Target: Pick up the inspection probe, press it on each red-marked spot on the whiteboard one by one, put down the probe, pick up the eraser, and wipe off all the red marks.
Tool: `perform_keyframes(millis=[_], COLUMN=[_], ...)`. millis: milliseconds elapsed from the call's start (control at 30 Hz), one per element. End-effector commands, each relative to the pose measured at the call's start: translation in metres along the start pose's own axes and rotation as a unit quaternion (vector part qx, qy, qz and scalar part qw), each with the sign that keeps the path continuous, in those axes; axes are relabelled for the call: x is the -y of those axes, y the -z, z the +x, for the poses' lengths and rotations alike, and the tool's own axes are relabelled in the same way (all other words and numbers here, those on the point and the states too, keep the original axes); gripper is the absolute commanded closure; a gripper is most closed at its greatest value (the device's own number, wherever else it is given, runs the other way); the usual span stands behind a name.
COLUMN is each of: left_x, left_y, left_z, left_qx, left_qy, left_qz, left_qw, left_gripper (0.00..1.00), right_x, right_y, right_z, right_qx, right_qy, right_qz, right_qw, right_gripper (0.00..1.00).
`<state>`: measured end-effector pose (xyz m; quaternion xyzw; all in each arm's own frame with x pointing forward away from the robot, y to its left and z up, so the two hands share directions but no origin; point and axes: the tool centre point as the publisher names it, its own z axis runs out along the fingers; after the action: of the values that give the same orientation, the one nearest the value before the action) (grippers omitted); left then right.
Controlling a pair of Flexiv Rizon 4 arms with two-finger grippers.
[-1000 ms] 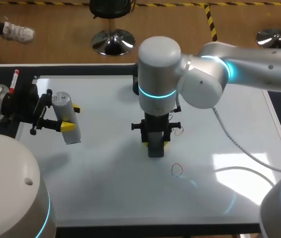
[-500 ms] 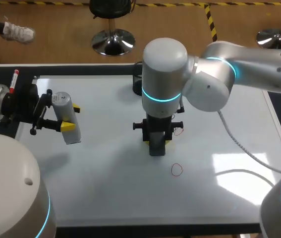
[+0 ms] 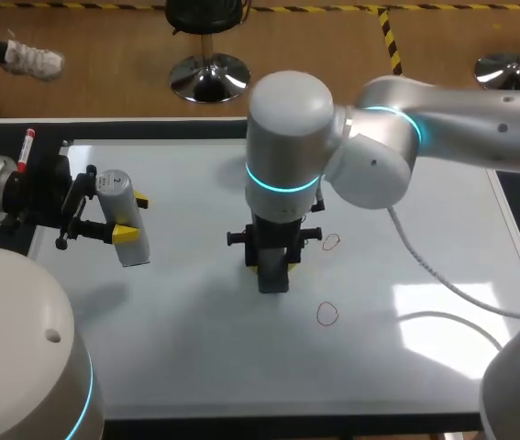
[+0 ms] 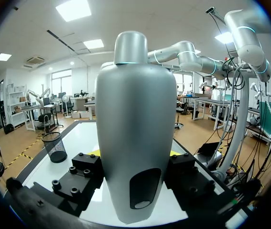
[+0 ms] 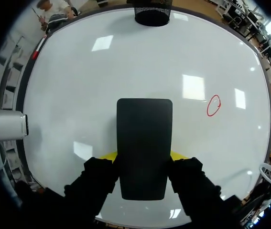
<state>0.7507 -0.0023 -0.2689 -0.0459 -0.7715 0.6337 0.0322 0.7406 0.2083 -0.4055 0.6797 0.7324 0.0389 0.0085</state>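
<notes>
While it hangs over the left edge of the white rectangular whiteboard [image 3: 177, 321], the left gripper [image 3: 129, 217] has its yellow-tipped fingers clamped from two sides on the silver-grey, bottle-shaped inspection probe [image 3: 131, 249]. The probe is held clear of the board, with a soft shadow below it. In the left wrist view the probe [image 4: 130, 124] fills the space between the black finger blocks, and slivers of yellow show on either side of it. A thin marker with a red cap [image 3: 27, 147] lies on the dark border just beyond the board's left edge, behind the left gripper.

Near the middle of the board, the right arm comes in from the right and points straight down. The right gripper [image 3: 272, 264] is closed on a flat black rectangular eraser [image 3: 273, 280], and its yellow tips [image 5: 179, 155] press on both long sides of the eraser [image 5: 144, 148]. Whether the eraser touches the board cannot be told. A black mesh cup [image 5: 153, 9] stands at the far edge of the board.

To the right of the eraser are two small red hand-drawn loops. One red loop [image 3: 331, 241] is just beside the gripper, and the nearer red loop [image 3: 327, 313] lies apart from it towards the robot.
</notes>
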Motion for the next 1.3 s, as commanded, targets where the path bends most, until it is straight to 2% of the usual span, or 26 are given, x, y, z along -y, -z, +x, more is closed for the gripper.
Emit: perform_keyframes(millis=[33,233,433,1300], left_x=[0.0,0.0,0.0,0.0], left_y=[0.0,0.0,0.0,0.0], left_z=[0.0,0.0,0.0,0.0], left_qx=[0.0,0.0,0.0,0.0], left_qy=[-0.001,-0.001,-0.001,-0.001], left_qz=[0.001,0.001,0.001,0.001], left_qw=[1.0,1.0,1.0,1.0], left_gripper=[1.0,1.0,1.0,1.0], right_x=[-0.003,-0.001,0.002,0.001], right_y=[-0.011,-0.019,-0.025,-0.029], right_z=[0.016,0.027,0.025,-0.039], right_qx=[0.004,-0.002,-0.003,0.014], right_qy=[0.006,0.017,0.019,-0.021], right_qz=[0.007,0.013,0.018,0.02], right_qw=[1.0,1.0,1.0,0.999], right_gripper=[1.0,1.0,1.0,1.0])
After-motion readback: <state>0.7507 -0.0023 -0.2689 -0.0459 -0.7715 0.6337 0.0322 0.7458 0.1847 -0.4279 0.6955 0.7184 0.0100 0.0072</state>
